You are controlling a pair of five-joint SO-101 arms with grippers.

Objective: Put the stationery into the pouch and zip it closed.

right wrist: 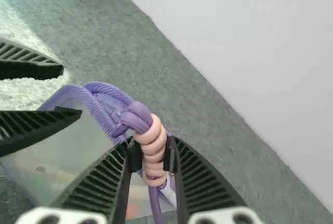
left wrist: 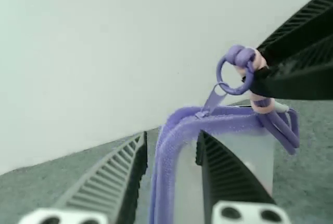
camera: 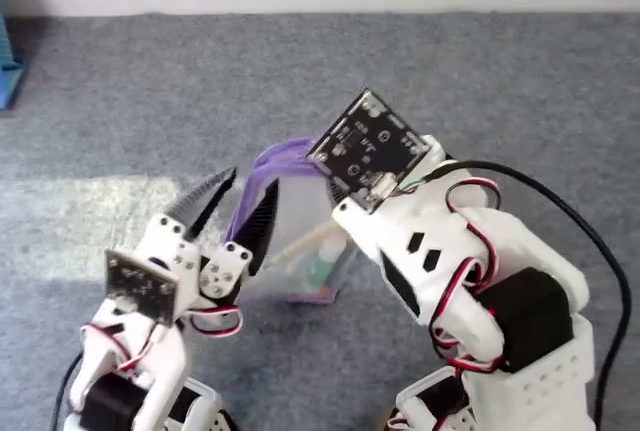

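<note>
Gripping the cord (right wrist: 152, 130), R claw (right wrist: 152, 147) is clenched: both fingers pinch its pink-coiled part, w/ a purple knot just beyond the tips & purple strands running back between the fingers. Cord joins the pouch (camera: 300, 213) at the end nearest R claw. L claw (left wrist: 170, 136) is released, fingers part open & straddling the pouch's purple side edge, one finger each side; can't tell if either touches the fabric. Zip pull (left wrist: 210, 102) sits just past L claw's tips, tilted up, w/ a ring (left wrist: 231, 76) on its end that meets the cord right at R claw's tips. Pouch hangs above the grey tabletop (camera: 480, 81) between the 2 claws, w/ see-through walls & purple trim. Stationery (camera: 318, 251) is inside it, lower than both claws: a pale stick shape plus green & reddish bits, too blurred to name. White wall (left wrist: 78, 52) lies beyond both claws.
</note>
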